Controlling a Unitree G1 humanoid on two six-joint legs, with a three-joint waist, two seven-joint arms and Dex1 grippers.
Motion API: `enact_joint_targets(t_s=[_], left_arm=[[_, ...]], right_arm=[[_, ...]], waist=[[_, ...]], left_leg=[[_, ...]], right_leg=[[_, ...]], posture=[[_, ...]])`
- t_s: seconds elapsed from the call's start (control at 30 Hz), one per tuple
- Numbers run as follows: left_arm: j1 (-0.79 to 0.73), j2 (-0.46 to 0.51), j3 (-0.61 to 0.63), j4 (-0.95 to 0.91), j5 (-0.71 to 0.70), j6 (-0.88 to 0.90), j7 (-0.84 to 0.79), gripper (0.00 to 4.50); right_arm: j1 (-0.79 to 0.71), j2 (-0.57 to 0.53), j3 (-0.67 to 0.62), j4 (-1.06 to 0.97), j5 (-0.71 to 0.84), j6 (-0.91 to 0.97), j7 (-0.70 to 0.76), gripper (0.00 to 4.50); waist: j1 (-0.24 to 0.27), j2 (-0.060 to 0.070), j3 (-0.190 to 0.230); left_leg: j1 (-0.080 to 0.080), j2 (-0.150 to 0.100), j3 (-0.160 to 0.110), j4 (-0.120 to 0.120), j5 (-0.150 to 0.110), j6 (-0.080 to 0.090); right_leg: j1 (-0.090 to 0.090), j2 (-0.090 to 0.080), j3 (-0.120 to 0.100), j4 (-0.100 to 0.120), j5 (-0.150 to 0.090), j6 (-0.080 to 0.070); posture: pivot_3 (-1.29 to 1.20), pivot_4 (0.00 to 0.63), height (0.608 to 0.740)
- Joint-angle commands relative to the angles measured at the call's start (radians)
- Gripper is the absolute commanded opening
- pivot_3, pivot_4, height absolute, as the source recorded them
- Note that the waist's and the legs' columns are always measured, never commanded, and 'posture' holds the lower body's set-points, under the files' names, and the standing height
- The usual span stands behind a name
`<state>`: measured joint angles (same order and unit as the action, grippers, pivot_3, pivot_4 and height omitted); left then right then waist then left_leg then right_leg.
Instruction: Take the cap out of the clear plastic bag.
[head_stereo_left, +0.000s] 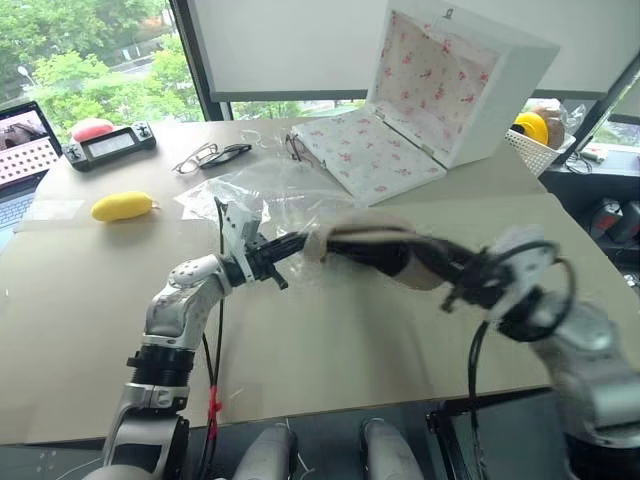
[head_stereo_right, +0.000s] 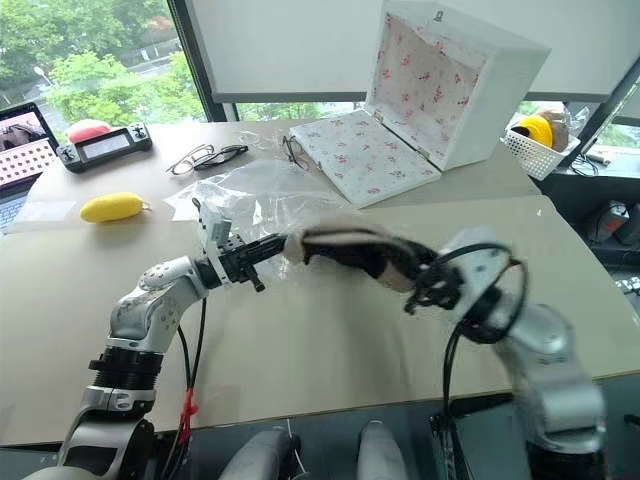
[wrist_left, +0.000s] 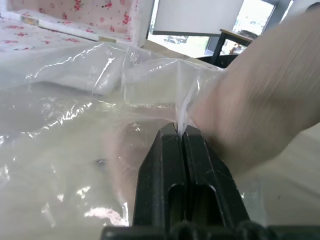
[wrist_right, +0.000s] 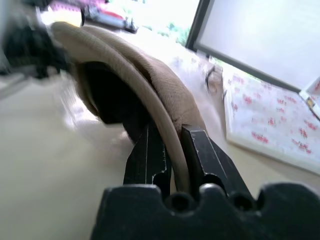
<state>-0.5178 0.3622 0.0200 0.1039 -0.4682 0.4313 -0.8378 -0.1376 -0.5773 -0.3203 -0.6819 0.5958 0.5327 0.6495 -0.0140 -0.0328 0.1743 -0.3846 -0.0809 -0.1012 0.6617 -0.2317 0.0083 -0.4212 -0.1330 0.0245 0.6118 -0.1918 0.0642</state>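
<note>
My right gripper (wrist_right: 172, 145) is clamped on the soft beige fabric cap (head_stereo_left: 375, 248), held above the table; its long axis runs left-right toward my left gripper (wrist_left: 182, 137), which pinches the crinkly clear plastic bag (head_stereo_left: 270, 195) lying behind.

Both arms are built of silver-grey rounded metal segments joined by black ribbed collars. Each ends in a black gripper, the left gripper (head_stereo_left: 296, 247) and right gripper (wrist_right: 172, 137), with two tapered fingers (wrist_left: 165, 172). Behind the fingers sit black housings; looping black cables trail from each wrist, one with a red tie.
</note>
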Motion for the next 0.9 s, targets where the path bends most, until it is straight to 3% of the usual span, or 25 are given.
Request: enact_joint_targets(t_s=[0.03, 0.23, 0.37, 0.5, 0.67, 0.77, 0.9], left_arm=[[-0.008, 0.000, -0.002, -0.009, 0.007, -0.015, -0.006, 0.00], [0.043, 0.071, -0.028, -0.011, 0.055, -0.085, -0.091, 0.00], [0.112, 0.151, -0.038, 0.028, 0.130, -0.282, -0.186, 0.00], [0.159, 0.207, -0.031, 0.125, 0.210, -0.561, -0.254, 0.00], [0.163, 0.325, 0.010, 0.375, 0.242, -1.037, -0.419, 0.00], [0.123, 0.359, 0.025, 0.509, 0.209, -1.183, -0.498, 0.00], [0.075, 0.412, 0.036, 0.692, 0.177, -1.311, -0.637, 0.00]], right_arm=[[-0.030, -0.023, -0.147, -0.024, 0.242, 0.058, -0.037, 0.54], [-0.184, -0.060, -0.286, 0.055, 0.499, 0.077, -0.217, 0.54], [-0.286, -0.123, -0.334, 0.131, 0.528, 0.058, -0.296, 0.54], [-0.339, -0.171, -0.296, 0.146, 0.471, 0.049, -0.320, 0.54], [-0.271, -0.341, 0.103, 0.117, -0.147, -0.156, -0.274, 0.54], [-0.241, -0.415, 0.314, 0.169, -0.545, -0.383, -0.302, 0.54], [-0.195, -0.444, 0.487, 0.302, -1.075, -0.601, -0.522, 0.54]], waist=[[0.000, 0.000, 0.000], [-0.004, 0.000, 0.000], [0.000, 0.000, 0.000], [0.002, 0.000, 0.000], [-0.004, 0.001, 0.000], [-0.003, 0.001, 0.000], [0.001, 0.001, 0.000]], left_leg=[[0.000, 0.001, 0.001, 0.000, 0.000, 0.000], [0.000, 0.004, 0.004, 0.000, 0.000, 0.001], [0.000, 0.004, 0.006, -0.001, -0.001, 0.001], [-0.001, 0.005, 0.007, -0.001, -0.001, 0.001], [0.000, 0.006, 0.011, -0.001, -0.001, 0.002], [0.000, 0.008, 0.021, -0.002, -0.001, 0.002], [-0.003, 0.006, 0.022, -0.001, -0.001, 0.002]], right_leg=[[0.000, 0.001, 0.000, 0.000, 0.000, 0.000], [-0.001, 0.002, 0.001, 0.000, 0.000, -0.001], [-0.001, 0.002, 0.001, -0.001, 0.001, -0.002], [-0.002, 0.002, 0.002, -0.001, 0.001, -0.002], [-0.003, 0.002, 0.002, -0.001, 0.001, -0.003], [-0.004, 0.003, 0.002, -0.001, 0.001, -0.003], [-0.008, 0.003, 0.002, -0.001, 0.001, -0.003]], posture=[[0.00, 0.150, 0.740], [0.00, 0.150, 0.740], [0.00, 0.150, 0.740], [0.00, 0.150, 0.740], [0.00, 0.150, 0.740], [0.00, 0.150, 0.740], [0.00, 0.150, 0.740]])
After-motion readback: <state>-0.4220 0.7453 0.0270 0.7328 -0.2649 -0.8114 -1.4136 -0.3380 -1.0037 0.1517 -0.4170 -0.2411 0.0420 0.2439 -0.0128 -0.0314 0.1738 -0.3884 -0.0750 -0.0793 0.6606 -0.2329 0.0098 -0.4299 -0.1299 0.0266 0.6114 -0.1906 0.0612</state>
